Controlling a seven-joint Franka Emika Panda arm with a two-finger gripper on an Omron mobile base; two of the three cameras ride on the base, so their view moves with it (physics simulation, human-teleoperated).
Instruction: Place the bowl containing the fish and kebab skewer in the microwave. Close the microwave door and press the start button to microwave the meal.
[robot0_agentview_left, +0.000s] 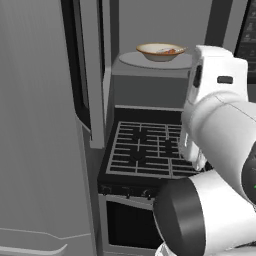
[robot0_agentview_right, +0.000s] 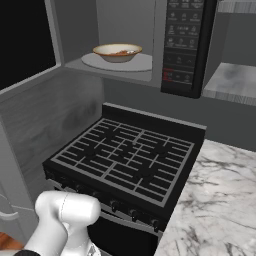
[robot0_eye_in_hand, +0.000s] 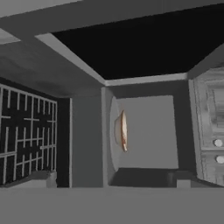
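Bowl (robot0_agentview_right: 117, 52) w/ fish and kebab skewer (robot0_agentview_right: 120, 51) already sits on turntable (robot0_agentview_right: 142, 63) inside microwave (robot0_agentview_right: 131, 45), above stove (robot0_agentview_right: 127, 160). Microwave door (robot0_agentview_right: 26, 42) swung wide open to the left. Next step by the look of it: close door. Best done by getting behind door's outer edge and pushing in an arc toward button-panel side, steady, no slam, so bowl stays put. Then press start on button panel (robot0_agentview_right: 183, 44). Panel writing too small to read; no brands legible. Finger state: cannot tell, tips barely visible at hand view's bottom, apparently holding nothing.
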